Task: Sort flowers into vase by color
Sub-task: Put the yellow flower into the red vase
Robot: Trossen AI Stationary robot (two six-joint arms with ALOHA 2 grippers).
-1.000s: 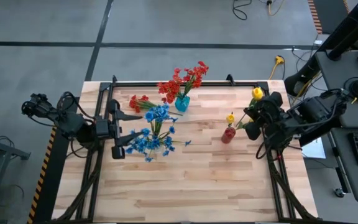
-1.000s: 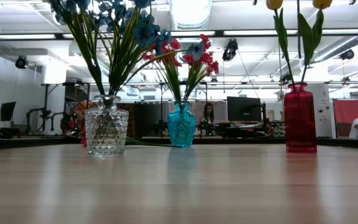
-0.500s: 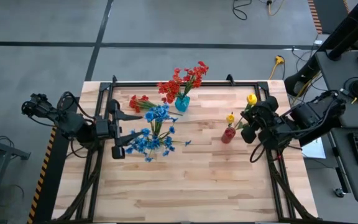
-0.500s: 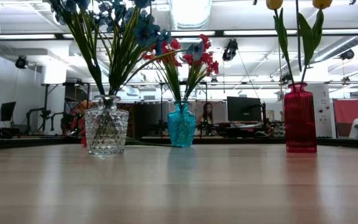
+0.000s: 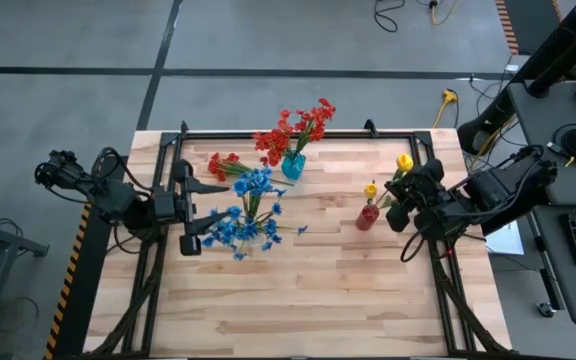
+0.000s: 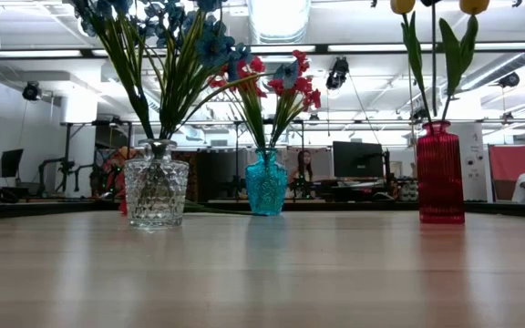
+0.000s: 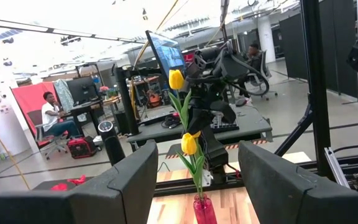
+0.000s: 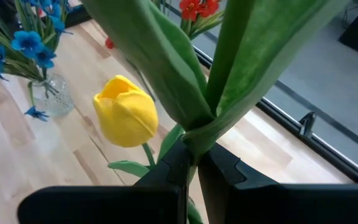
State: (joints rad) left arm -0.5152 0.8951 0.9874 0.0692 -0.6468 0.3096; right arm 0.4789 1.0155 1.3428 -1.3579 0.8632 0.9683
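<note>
A grey concrete floor (image 5: 268,40) surrounds the pale wooden worktop (image 5: 308,290). Beyond it, long ceiling lights (image 6: 281,18) glow over desks with dark monitors (image 6: 356,159). A person (image 7: 51,115) sits in a chair.

Between the two dark, spread fingers (image 7: 122,186) of the left gripper (image 7: 194,180), a red vase (image 7: 203,209) stands on the wooden table (image 7: 241,205). Two yellow tulips (image 7: 176,79) rise from it, and the right arm's gripper (image 7: 199,102) holds the taller stem. A person (image 7: 50,115) sits far behind.

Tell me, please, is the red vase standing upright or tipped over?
Upright. In the low view the red vase stands straight on the table, with yellow tulips rising from its neck.
</note>
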